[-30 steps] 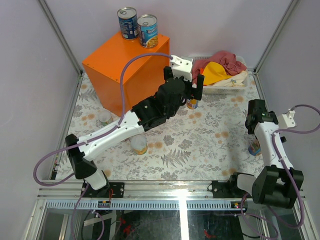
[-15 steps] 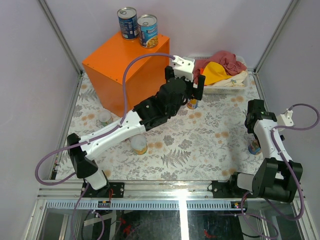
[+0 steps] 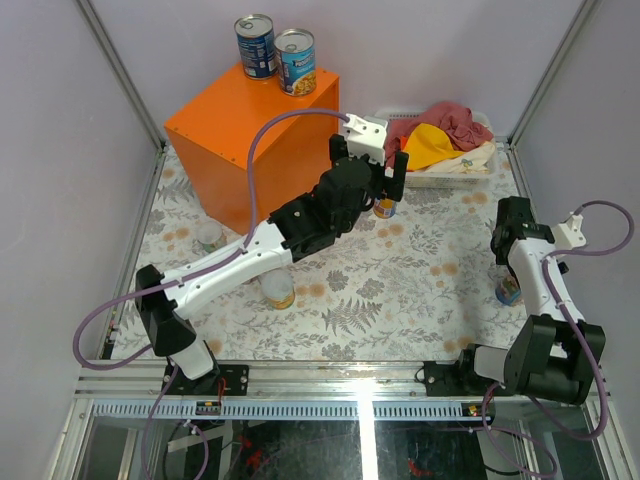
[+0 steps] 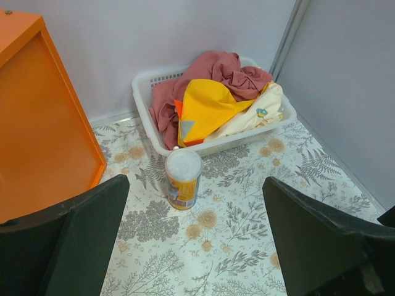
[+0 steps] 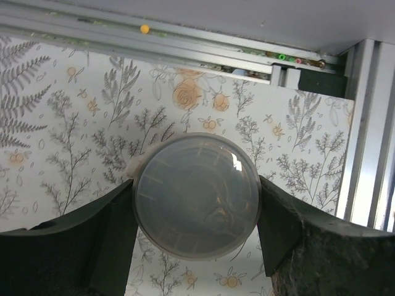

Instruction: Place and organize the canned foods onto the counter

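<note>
right claw clamped on a can, left claw spread wide

the right claw [image 5: 196,216] is clenched on a clear-lidded can [image 5: 196,185], a finger pressed against each side of the lid. this can stands on the floral surface [image 3: 400,290] at the right edge, close to the metal rail. the left claw [image 4: 196,203] is released, its fingers far apart and holding nothing. it hangs above a white-topped yellow can [image 4: 183,179], which stands upright on the surface just in front of the white basket [image 4: 143,92] of red and yellow cloths. the orange counter [image 3: 240,130] sits at the far left. two blue-labelled cans [image 3: 255,45] stand side by side on its far corner. a yellow can [image 3: 280,290] stands by the left arm, and a pale can [image 3: 208,235] stands near the counter's base.
</note>
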Available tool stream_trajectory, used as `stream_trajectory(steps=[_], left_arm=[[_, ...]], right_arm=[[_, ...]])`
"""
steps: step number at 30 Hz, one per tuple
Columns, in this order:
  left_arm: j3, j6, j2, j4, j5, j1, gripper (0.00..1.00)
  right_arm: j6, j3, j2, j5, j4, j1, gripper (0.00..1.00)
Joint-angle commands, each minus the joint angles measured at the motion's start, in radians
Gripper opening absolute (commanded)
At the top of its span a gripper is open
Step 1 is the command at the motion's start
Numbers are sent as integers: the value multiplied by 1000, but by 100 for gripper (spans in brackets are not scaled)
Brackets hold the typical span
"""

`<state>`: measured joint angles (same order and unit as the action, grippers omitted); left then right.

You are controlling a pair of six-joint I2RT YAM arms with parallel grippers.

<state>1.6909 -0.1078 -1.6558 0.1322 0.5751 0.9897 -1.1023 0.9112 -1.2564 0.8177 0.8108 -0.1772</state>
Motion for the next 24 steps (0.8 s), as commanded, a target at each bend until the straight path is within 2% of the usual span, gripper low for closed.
stream_trajectory(steps=[1,6,14,24], left_arm=[[-25,-7,34,-88,0,-11,90],[-46,-28,42,-111,1,-13,90],[-82,-50,65,-125,3,-21,90],[-167,-72,154,-109,39,-48,90]], right_arm=[[168,2,56,-137,-122,0,0],[353,-61,184,-316,-307,12,0],[512,-8,183,-474,-384,117,0],[579,129,45,-486,-374,386,0]])
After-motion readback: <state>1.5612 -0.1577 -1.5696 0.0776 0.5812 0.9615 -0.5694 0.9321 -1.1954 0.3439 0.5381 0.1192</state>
